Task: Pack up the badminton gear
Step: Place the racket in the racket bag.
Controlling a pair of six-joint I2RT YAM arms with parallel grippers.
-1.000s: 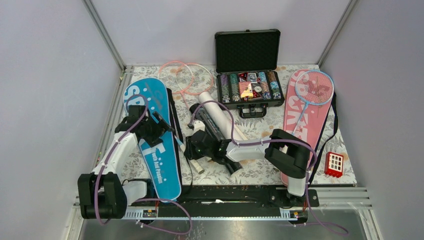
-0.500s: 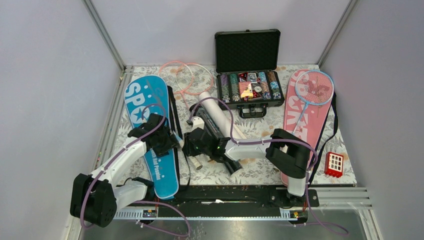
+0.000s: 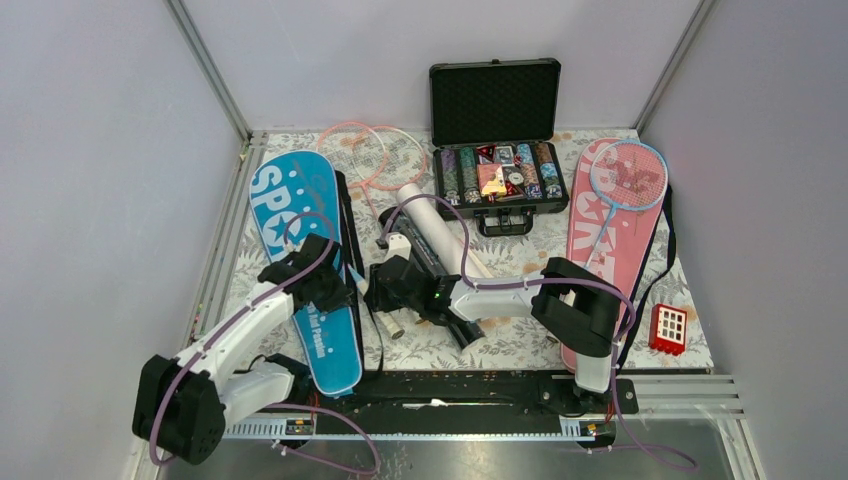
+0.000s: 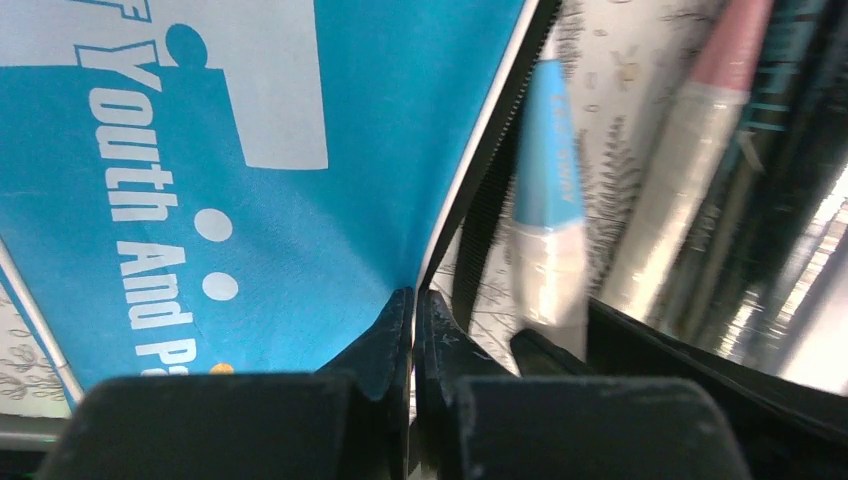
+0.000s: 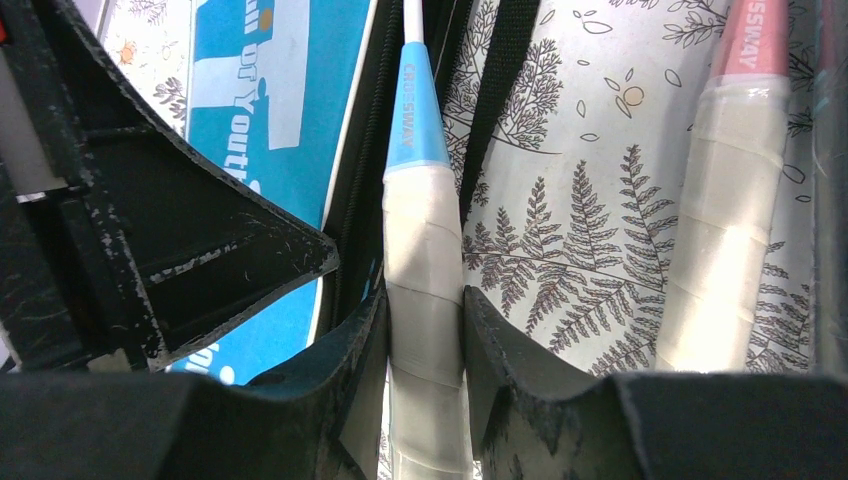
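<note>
My left hand (image 4: 412, 305) has its two fingers pressed tight together right at the white-trimmed rim of the blue cover (image 4: 250, 200), and it looks to me like they pinch that rim; my right hand (image 5: 425, 310) is clamped on the white grip of the blue-necked racket (image 5: 420, 200), which lies along the cover's black zip edge, its head hidden from me; near it on the counter (image 5: 570, 210) lies the pink-necked racket (image 5: 715, 200); I think the step in hand is getting the blue-necked racket into the blue cover; next I must lift the rim to make a gap, then slide the racket in straight, so the black strap (image 5: 497, 90) does not catch it.
</note>
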